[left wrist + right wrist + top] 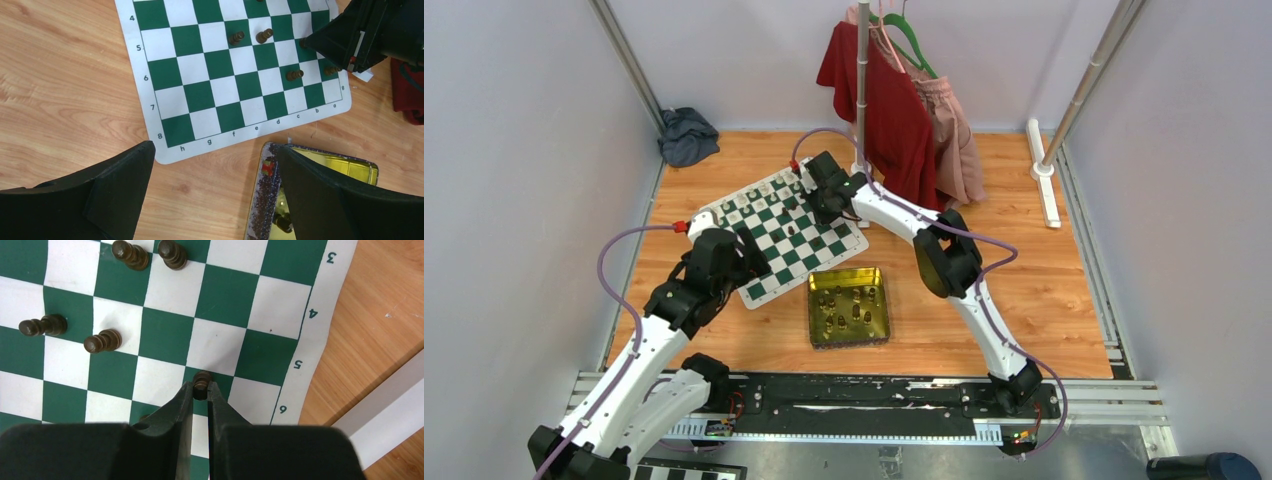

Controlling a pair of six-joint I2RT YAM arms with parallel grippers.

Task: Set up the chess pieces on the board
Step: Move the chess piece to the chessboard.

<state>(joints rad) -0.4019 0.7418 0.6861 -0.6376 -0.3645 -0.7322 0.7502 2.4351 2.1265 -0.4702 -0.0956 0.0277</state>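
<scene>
**Left arm.** The left gripper (212,167) hangs over the near corner of the board (776,243). Its fingers are spread wide and carry nothing.

**Tin.** The gold-green tin (849,271) sits just beside that corner, holding several dark pieces (844,306) yet to be placed.

**Right arm.** The right gripper (201,390) reaches across to the far side of the board. Its fingers are pinched against the head of one dark brown piece (202,381) over a green square, one in from the numbered border. Whether the base rests on the mat or hangs just above it cannot be told.

**Other pieces.** Six more dark chessmen (102,341) stand or lean on nearby squares, apart from the grip. A row of cream pieces (759,190) lines the far left edge.

**Risks, as judged:**
- The hold is at the very fingertips, on a small rounded head, so the piece could squirt out or tip if lifted or released at an angle.
- A sideways sweep of the arm could knock the neighbouring chessmen.
- The mat could drag if the fingers press down on it.

**View differences.**
- Only the right wrist view shows the pinch; the top view hides it under the wrist.
- Only the top view shows the cream row.
- The left wrist view shows the file letters and the tin's rim close up.
</scene>
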